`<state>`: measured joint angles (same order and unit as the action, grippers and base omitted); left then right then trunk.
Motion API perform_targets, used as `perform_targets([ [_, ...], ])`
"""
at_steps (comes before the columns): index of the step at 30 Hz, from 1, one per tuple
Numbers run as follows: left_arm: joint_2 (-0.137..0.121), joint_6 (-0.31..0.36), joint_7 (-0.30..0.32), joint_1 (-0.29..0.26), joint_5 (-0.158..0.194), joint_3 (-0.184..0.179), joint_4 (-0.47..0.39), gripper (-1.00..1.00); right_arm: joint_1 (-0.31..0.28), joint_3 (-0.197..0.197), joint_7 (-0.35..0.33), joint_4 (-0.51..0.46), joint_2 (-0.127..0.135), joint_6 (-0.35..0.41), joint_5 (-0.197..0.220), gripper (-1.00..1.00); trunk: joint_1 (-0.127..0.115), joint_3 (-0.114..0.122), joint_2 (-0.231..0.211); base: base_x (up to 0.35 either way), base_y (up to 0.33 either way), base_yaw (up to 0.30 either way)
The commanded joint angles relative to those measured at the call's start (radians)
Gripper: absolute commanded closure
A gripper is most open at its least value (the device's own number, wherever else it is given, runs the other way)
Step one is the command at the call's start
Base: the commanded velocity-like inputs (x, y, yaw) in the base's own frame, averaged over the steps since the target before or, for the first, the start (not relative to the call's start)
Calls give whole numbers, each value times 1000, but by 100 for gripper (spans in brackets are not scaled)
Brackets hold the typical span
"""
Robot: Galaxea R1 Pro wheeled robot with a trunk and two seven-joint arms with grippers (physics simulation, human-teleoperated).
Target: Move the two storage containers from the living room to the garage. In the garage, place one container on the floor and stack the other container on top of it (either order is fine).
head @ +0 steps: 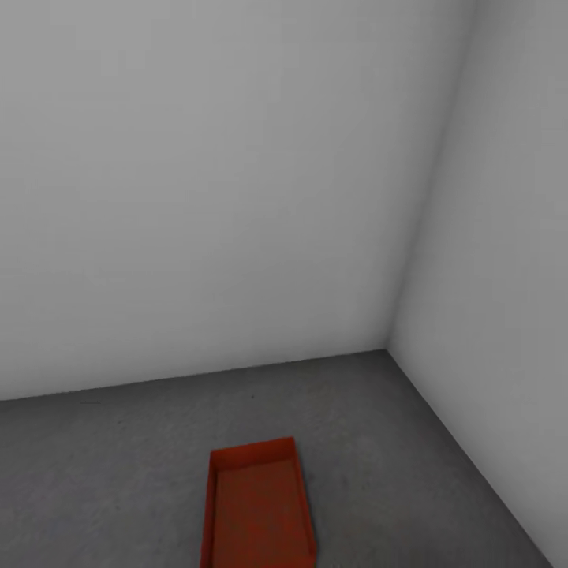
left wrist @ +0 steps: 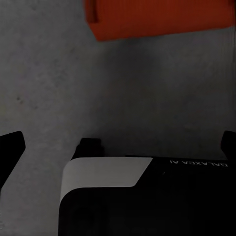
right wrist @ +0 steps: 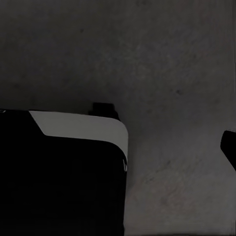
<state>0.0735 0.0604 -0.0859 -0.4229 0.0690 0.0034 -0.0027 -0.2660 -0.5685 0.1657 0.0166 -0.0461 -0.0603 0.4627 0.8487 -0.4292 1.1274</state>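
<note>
Garage corner, seen from the head camera: two plain white-grey walls [head: 197, 197] meet in a vertical seam at right of centre, and the dark grey concrete floor [head: 118, 473] runs along their base. One orange-red container [head: 256, 509] lies on this floor near the bottom edge, slightly left of the seam, well apart from both walls. It is lidless and upright, its open top facing the camera, thin walls standing straight around a flat inner base. Its long axis runs away from the robot toward the back wall. The near end is cut off by the frame edge.

Left wrist camera: the same orange-red box [left wrist: 157, 17] shows as a band of wall resting on the concrete [left wrist: 49, 73], ahead of the left gripper [left wrist: 120, 142]. Two dark fingertips [left wrist: 10, 147] enter from opposite edges of the frame, far apart, with bare floor between them; the pincer stands spread and holds nothing. A black housing with a white panel, part of the robot's body [left wrist: 137, 196], lies under the arm and bears reversed lettering.

Right wrist camera: shadowed concrete [right wrist: 162, 59] and another black-and-white portion of the robot's body [right wrist: 64, 172]. One dark fingertip [right wrist: 229, 147] of the right gripper enters at the frame edge; its partner is out of frame, so whether this pincer is apart or together cannot be told. Nothing shows against the visible tip.
</note>
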Motion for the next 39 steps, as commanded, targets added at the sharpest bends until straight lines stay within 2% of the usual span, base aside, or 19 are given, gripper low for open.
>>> perform_targets([
  [1,0,3,-2,0,7,0,0,-100,-1,-8,2,2,0,-4,10,-100,0,-1,1,0,0,-282],
  [5,-5,1,-2,0,4,-1,-1,-100,-1,-8,2,2,-1,-4,9,-100,0,0,1,0,0,-285],
  [13,-30,-1,-2,0,2,-2,-2,-100,-1,-8,2,2,-1,-4,9,-100,0,0,1,0,0,-288],
  [39,-31,-1,-2,0,2,-2,-2,-100,-1,-8,2,2,-6,3,10,-100,0,0,1,0,0,-289],
])
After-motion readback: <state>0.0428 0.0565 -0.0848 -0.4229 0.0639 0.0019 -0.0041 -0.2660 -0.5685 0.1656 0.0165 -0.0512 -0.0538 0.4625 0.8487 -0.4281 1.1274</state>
